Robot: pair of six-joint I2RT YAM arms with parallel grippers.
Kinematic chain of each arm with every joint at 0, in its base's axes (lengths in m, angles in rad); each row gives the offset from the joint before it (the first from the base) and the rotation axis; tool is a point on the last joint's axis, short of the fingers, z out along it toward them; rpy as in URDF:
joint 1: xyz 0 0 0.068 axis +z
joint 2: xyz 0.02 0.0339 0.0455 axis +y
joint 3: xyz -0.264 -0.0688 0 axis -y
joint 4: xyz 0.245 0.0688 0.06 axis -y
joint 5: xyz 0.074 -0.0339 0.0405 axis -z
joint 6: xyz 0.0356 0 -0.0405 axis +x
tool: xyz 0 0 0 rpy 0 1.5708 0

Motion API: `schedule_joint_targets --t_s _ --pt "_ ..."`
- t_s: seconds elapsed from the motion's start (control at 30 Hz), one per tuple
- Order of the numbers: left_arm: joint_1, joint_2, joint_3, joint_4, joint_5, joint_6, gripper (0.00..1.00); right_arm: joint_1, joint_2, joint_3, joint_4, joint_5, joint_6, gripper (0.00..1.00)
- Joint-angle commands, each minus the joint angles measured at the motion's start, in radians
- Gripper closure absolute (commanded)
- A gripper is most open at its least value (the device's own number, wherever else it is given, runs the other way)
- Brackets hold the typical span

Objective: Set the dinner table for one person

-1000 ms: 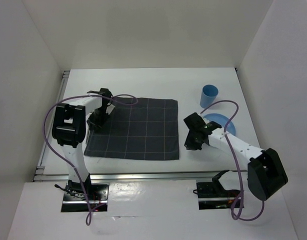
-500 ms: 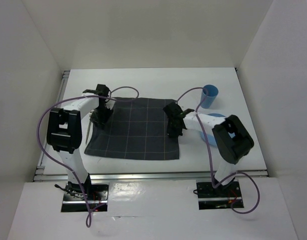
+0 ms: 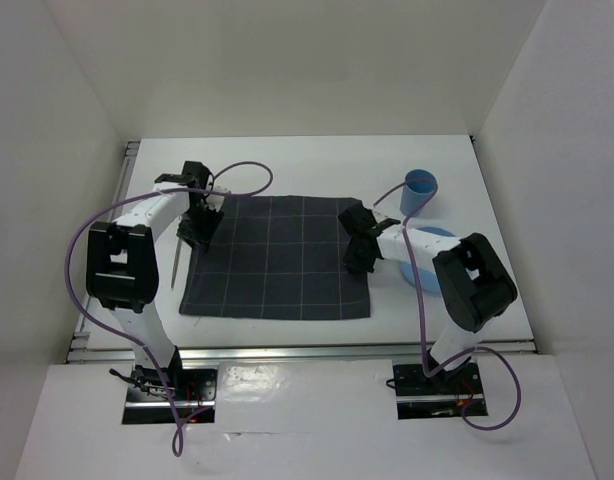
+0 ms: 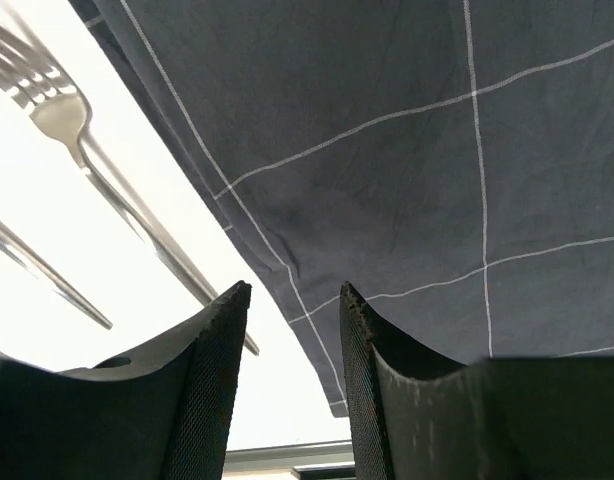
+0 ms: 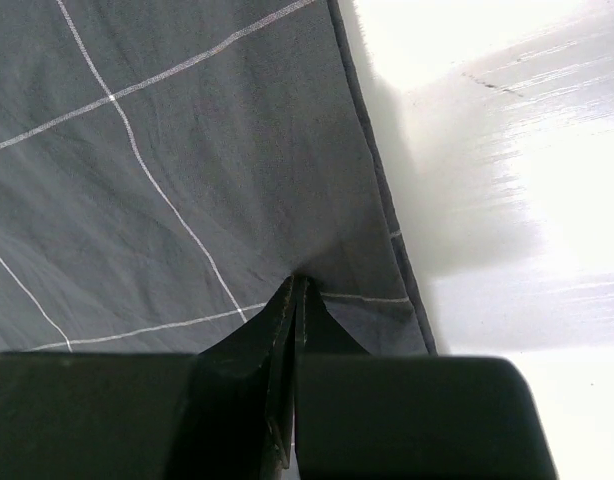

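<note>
The dark grey checked placemat (image 3: 277, 255) lies on the white dinner table (image 3: 287, 165). My right gripper (image 3: 359, 255) is at the mat's right edge; in the right wrist view it (image 5: 299, 285) is shut, its fingertips pressing on the flat placemat (image 5: 187, 150). My left gripper (image 3: 194, 228) is at the mat's left edge near the far corner; in the left wrist view it (image 4: 292, 300) is open, with the placemat's hem (image 4: 387, 150) running between the fingers. A fork (image 4: 87, 150) lies just left of the mat, also in the top view (image 3: 175, 262).
A blue cup (image 3: 418, 192) stands at the back right. A blue plate (image 3: 432, 262) lies beside it, partly hidden by my right arm. A second thin metal utensil (image 4: 42, 268) lies left of the fork. Silver rails (image 3: 127, 160) edge the table.
My right gripper swung left from near the plate onto the mat's right edge and pressed down on it, already shut. The mat shifted slightly right. My left gripper moved a little farther along the left edge.
</note>
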Motion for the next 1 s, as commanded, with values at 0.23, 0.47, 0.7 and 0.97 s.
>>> schedule_joint_targets --t_s 0.23,0.47,0.7,0.97 --pt "0.008 -0.018 -0.036 -0.009 0.013 -0.023 0.51 -0.124 -0.019 -0.078 -0.064 0.092 -0.097 1.0" --pt "0.018 -0.019 -0.046 0.0 0.013 -0.023 0.51 -0.156 0.001 -0.043 -0.044 0.014 -0.134 1.0" --pt "0.018 0.006 -0.036 0.0 0.033 -0.023 0.51 -0.13 -0.036 -0.116 -0.001 -0.06 -0.056 1.0" --pt "0.018 0.015 -0.026 0.0 0.036 -0.023 0.51 -0.121 -0.046 -0.18 0.024 -0.103 -0.022 1.0"
